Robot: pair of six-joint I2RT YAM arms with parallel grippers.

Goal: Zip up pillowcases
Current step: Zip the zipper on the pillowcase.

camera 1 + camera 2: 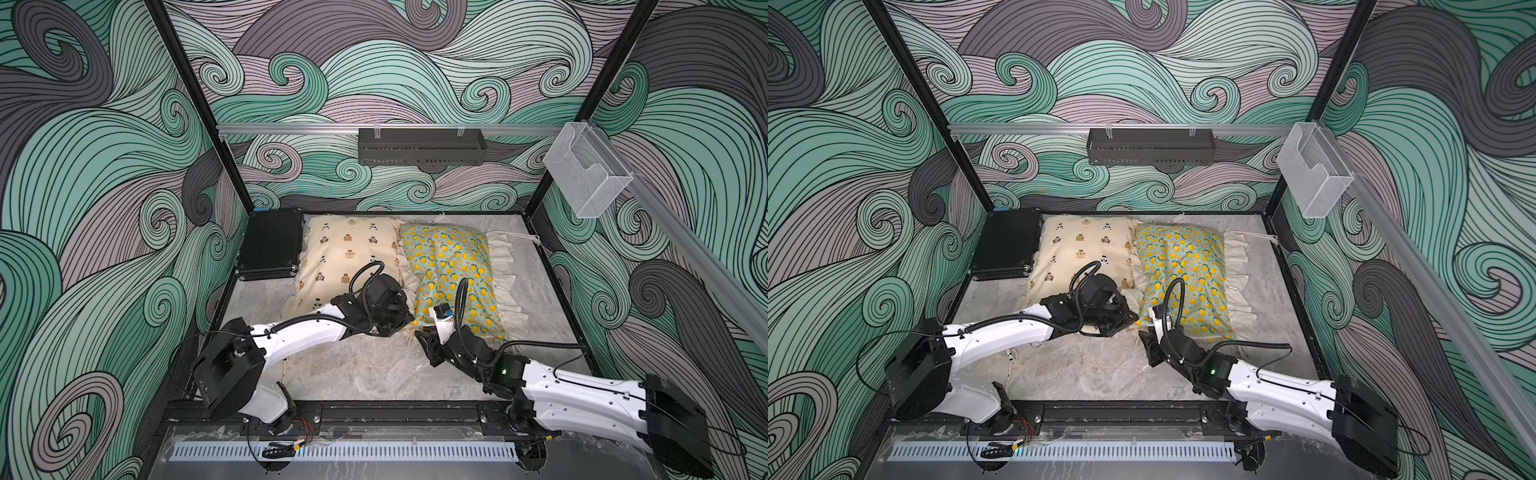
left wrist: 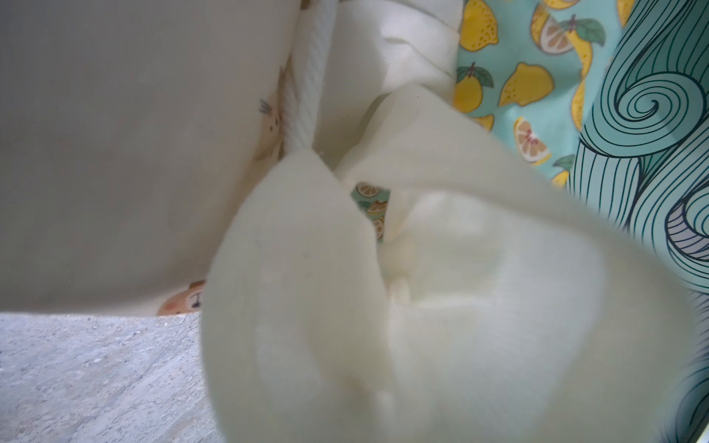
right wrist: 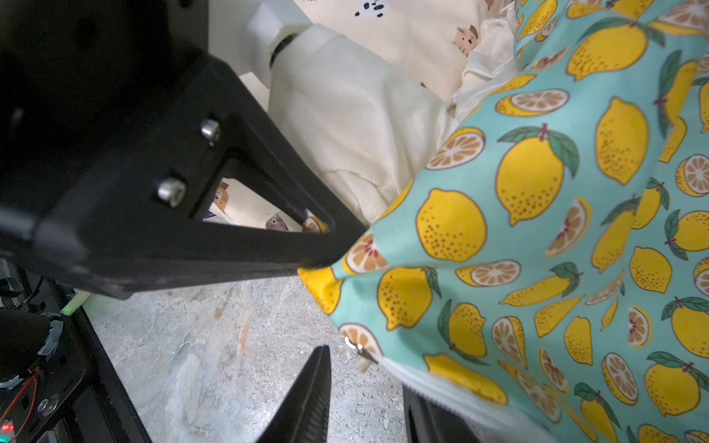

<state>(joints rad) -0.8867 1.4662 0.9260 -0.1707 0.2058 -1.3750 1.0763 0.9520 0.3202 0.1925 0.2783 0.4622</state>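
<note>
Two pillowcases lie side by side at the back in both top views: a cream bear-print one and a teal lemon-print one. My left gripper is shut on the lemon pillowcase's near corner, where its cream ruffle bunches over the left wrist view and hides the jaws. Just in front, my right gripper stands open, low over the table. The small metal zip pull sits just ahead of its fingertips at the end of the white zipper, with nothing between the fingers.
A black ribbed hard case lies at the back left against the cream pillowcase. A dark shelf hangs on the back rail, and a clear box on the right rail. Patterned walls close three sides of the marbled table.
</note>
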